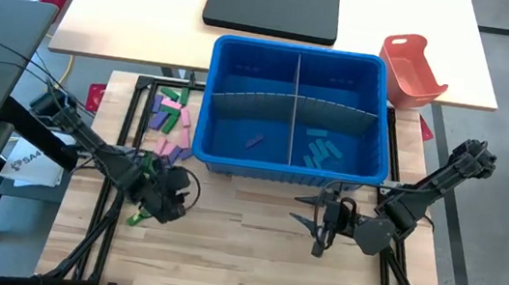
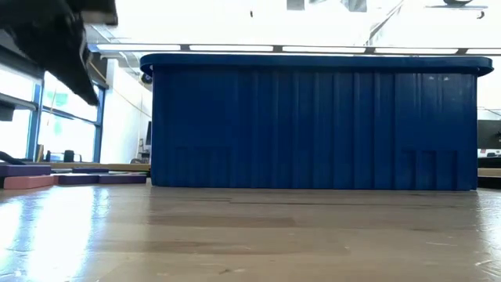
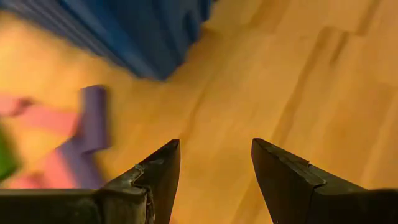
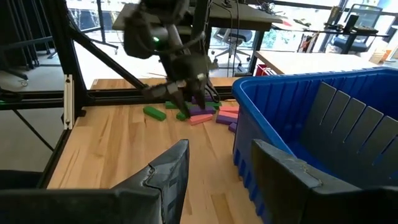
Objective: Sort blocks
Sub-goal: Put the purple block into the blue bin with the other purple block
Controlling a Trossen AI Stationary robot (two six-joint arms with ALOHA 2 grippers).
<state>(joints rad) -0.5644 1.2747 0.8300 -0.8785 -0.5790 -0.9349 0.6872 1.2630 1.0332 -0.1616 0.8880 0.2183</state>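
Observation:
Loose blocks [image 1: 169, 119] in green, pink and purple lie flat on the wood left of the blue bin [image 1: 233, 159]. One green block [image 1: 136, 218] lies apart, nearer the front. Inside the bin, a purple block [image 1: 254, 141] lies left of the grey divider [image 1: 294, 108] and several blue blocks [image 1: 322, 151] lie right of it. My left gripper [image 3: 215, 163] hangs open well above the table by the near end of the pile, a purple block [image 3: 93, 118] beside it and bare wood between its fingers. My right gripper [image 4: 219, 163] waits open in front of the bin's right half.
The blue bin's near wall [image 2: 313, 117] stands across the middle of the table. An orange-red tray [image 1: 414, 70] sits behind the bin on the right, and a black flat case [image 1: 273, 4] on the far table. Bare wood [image 1: 241, 248] lies in front of the bin.

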